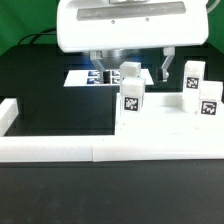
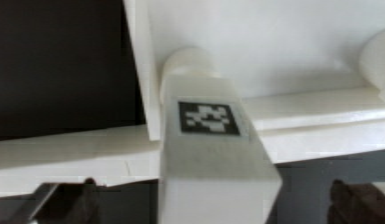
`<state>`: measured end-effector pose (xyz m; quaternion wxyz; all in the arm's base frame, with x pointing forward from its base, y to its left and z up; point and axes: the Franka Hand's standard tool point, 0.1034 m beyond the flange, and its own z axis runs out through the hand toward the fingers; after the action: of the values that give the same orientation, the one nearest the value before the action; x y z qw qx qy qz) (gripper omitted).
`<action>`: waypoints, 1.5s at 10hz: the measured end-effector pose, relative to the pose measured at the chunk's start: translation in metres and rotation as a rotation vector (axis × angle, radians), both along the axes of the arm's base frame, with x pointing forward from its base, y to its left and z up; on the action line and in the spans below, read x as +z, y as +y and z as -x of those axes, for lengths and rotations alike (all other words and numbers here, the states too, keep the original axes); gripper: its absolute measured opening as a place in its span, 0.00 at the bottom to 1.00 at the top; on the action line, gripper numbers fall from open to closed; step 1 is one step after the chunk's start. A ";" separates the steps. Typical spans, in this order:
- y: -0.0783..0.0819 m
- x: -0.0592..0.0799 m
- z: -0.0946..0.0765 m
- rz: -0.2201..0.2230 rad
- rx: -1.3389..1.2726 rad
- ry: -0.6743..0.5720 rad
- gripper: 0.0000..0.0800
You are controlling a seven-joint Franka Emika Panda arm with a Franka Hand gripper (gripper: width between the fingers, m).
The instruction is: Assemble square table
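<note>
The white square tabletop (image 1: 165,125) lies against the front border wall. Four white tagged leg posts show in the exterior view. One post (image 1: 131,95) stands upright at the tabletop's left corner, with another just behind it. Two more (image 1: 192,76) (image 1: 208,101) stand on the right. My gripper (image 1: 140,68) hangs over the left post, open, with a finger on either side of its top. In the wrist view that post (image 2: 214,150) with its tag runs between my fingers (image 2: 68,200), with a gap on both sides. My gripper (image 2: 214,208) is not touching it. The tabletop (image 2: 295,40) lies behind.
A long low white border wall (image 1: 100,150) runs along the front and turns up at the exterior view's left (image 1: 10,115). The marker board (image 1: 88,76) lies flat behind the left post on the black table.
</note>
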<state>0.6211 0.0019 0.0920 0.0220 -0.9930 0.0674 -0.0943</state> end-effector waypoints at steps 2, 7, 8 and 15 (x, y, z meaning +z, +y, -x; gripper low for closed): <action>-0.008 -0.008 0.006 -0.041 -0.008 0.179 0.81; -0.008 -0.013 -0.003 -0.042 -0.034 0.182 0.67; -0.008 -0.013 -0.003 -0.044 -0.045 0.183 0.49; -0.007 -0.015 -0.005 -0.134 -0.809 0.182 0.36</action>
<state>0.6265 -0.0050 0.0771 0.0417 -0.8871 0.4598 -0.0025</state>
